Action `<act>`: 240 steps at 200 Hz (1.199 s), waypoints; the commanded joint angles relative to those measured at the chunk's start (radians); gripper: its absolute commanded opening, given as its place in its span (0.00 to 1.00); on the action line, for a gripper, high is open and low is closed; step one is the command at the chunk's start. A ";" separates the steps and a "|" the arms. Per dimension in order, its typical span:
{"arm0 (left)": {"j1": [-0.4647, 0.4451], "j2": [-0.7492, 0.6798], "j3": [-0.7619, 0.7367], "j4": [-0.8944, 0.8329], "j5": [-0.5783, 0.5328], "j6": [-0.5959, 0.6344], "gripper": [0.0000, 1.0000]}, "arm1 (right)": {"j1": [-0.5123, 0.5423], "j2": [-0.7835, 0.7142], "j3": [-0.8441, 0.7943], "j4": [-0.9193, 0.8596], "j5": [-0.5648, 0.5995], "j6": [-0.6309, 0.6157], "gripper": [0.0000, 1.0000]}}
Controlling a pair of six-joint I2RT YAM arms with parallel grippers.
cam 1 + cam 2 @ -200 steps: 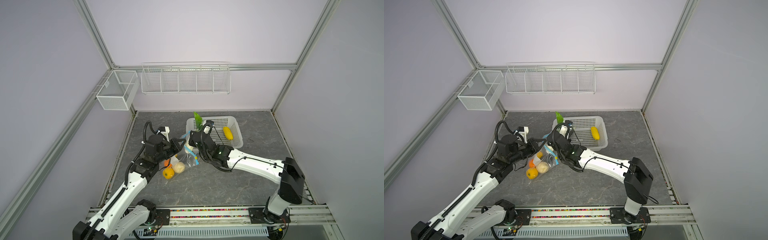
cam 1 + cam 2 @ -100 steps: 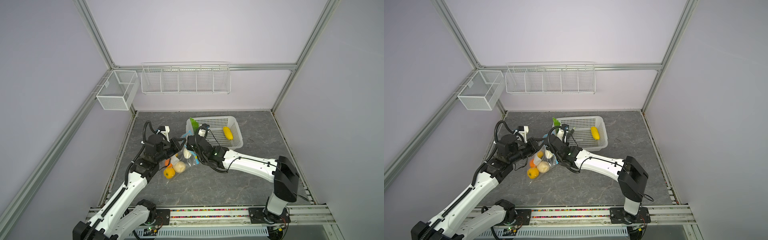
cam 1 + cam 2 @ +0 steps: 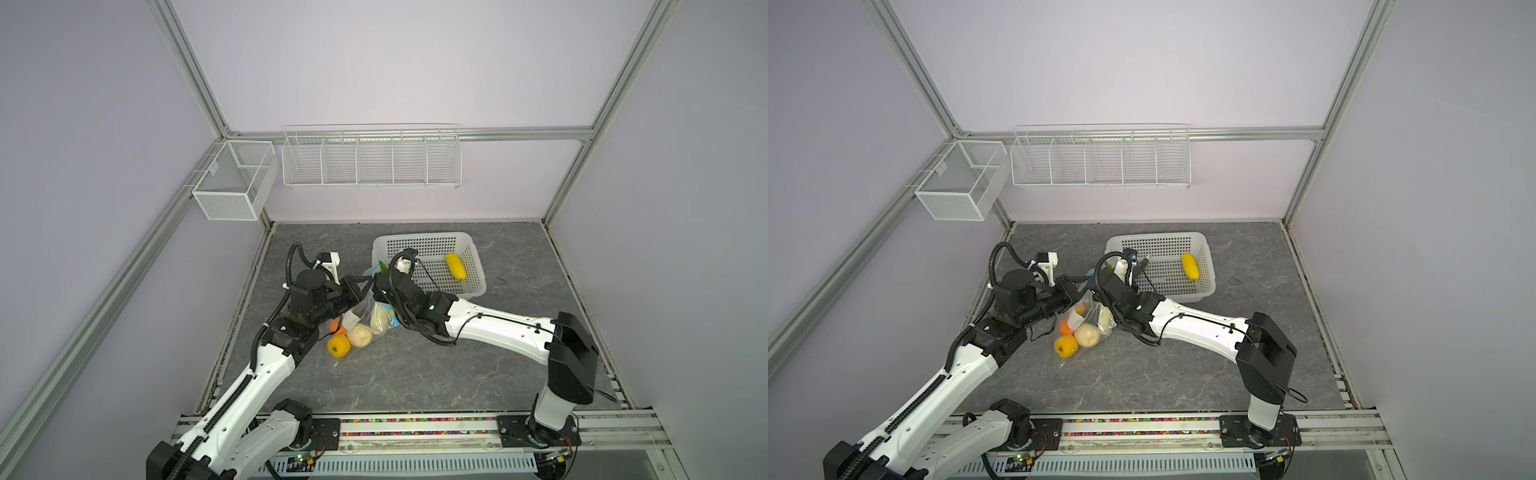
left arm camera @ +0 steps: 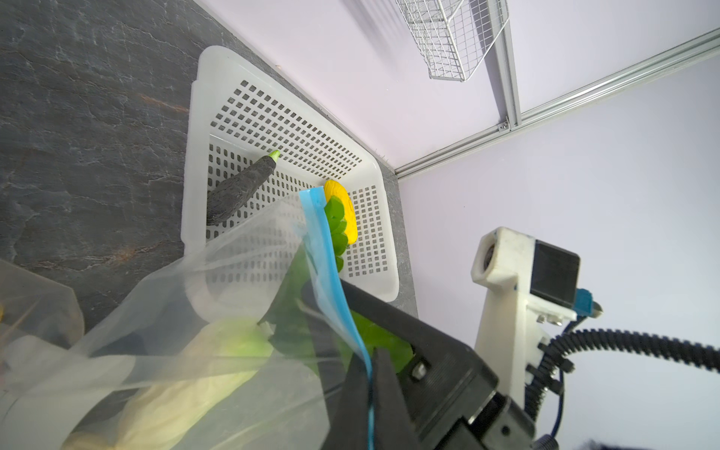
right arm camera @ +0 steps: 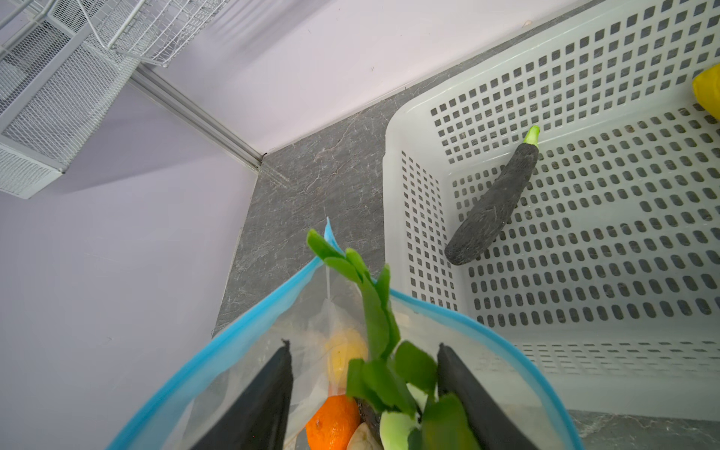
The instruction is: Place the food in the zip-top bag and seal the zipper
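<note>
The clear zip-top bag (image 3: pixel 367 312) (image 3: pixel 1089 309) hangs mouth-up at centre, its bottom resting on the table. My left gripper (image 4: pixel 369 360) is shut on the bag's blue zipper (image 4: pixel 324 253), holding the rim up. My right gripper (image 5: pixel 364 346) is open, with both fingers inside the bag mouth. The white vegetable with green leaves (image 5: pixel 376 311) stands loose between them. Inside the bag lie a yellow pepper (image 3: pixel 338 345), a beige knobbly piece (image 3: pixel 360 336) and an orange (image 5: pixel 333 422). The zipper's slider is hidden.
Behind the bag on the right stands a white perforated basket (image 3: pixel 428 240) (image 3: pixel 1158 237) holding a yellow corn cob (image 3: pixel 456 266) and a dark eggplant (image 5: pixel 495 202). Wire racks (image 3: pixel 372 160) hang on the back wall. Grey tabletop (image 3: pixel 415 374) spreads in front.
My right gripper has come down and to the left into the bag mouth with the leafy vegetable, and its jaws have spread. The left gripper has stayed still.
</note>
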 commanded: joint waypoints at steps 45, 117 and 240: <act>0.005 -0.015 -0.003 0.033 0.002 0.000 0.00 | -0.115 -0.165 0.011 -0.029 -0.251 -0.257 0.61; 0.005 -0.034 0.017 -0.007 0.024 0.029 0.00 | -0.307 -0.263 0.005 -0.340 -0.647 -0.302 0.61; 0.005 -0.061 0.023 -0.031 0.020 0.025 0.00 | -0.393 -0.063 0.032 -0.325 -1.018 -0.378 0.51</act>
